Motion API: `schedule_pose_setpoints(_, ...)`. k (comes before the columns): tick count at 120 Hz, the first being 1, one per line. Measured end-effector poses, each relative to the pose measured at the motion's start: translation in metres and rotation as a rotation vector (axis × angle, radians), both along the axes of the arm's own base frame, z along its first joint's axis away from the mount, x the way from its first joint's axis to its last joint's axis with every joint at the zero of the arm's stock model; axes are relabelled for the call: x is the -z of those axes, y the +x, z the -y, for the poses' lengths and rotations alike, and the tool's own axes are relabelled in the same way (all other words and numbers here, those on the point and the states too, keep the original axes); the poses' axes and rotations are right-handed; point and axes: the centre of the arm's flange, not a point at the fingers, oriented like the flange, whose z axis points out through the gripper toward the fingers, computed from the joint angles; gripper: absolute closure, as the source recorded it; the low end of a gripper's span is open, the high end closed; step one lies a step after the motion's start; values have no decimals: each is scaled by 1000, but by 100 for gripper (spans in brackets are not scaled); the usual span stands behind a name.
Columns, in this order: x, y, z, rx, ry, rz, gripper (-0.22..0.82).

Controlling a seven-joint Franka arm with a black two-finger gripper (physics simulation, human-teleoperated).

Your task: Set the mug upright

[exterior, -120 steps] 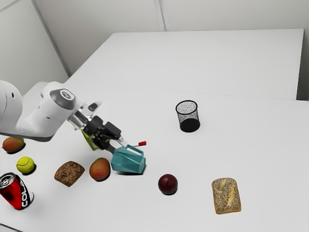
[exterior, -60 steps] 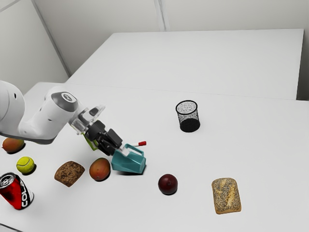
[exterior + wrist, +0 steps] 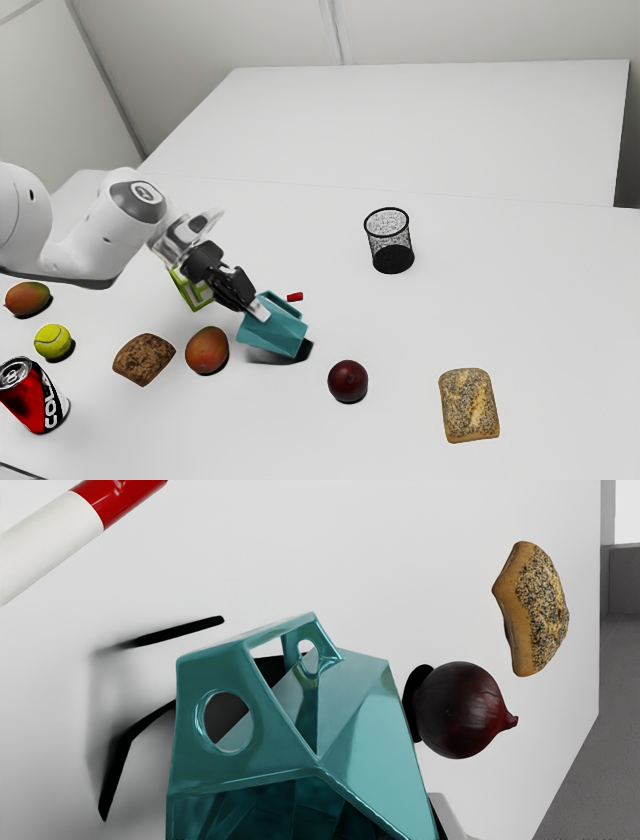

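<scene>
Mug [image 3: 272,328] (tilted) well inside table edges [image 3: 596,630]

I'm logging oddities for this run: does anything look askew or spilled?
The teal mug at the gripper looks askew: it tilts well off upright, its shadow on the table. I see no spill or damage.

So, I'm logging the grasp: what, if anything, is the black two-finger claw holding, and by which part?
The claw holds the glossy teal faceted mug by its body, near the open rim.
</scene>
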Motion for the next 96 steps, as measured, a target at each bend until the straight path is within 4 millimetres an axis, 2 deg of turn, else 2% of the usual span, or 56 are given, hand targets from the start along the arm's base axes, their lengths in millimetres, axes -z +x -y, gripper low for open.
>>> schedule_pose_setpoints(12,-4,1,6,15,9,17,76)
schedule_pose_setpoints(32,-29,5,22,76,75,78,77)
schedule_pose_setpoints(45,-51,11,31,146,181,124,78)
schedule_pose_setpoints(57,-62,18,42,218,305,155,78)
schedule_pose_setpoints(80,-60,29,66,324,533,205,78)
schedule_pose_setpoints(96,-60,31,75,340,625,238,78)
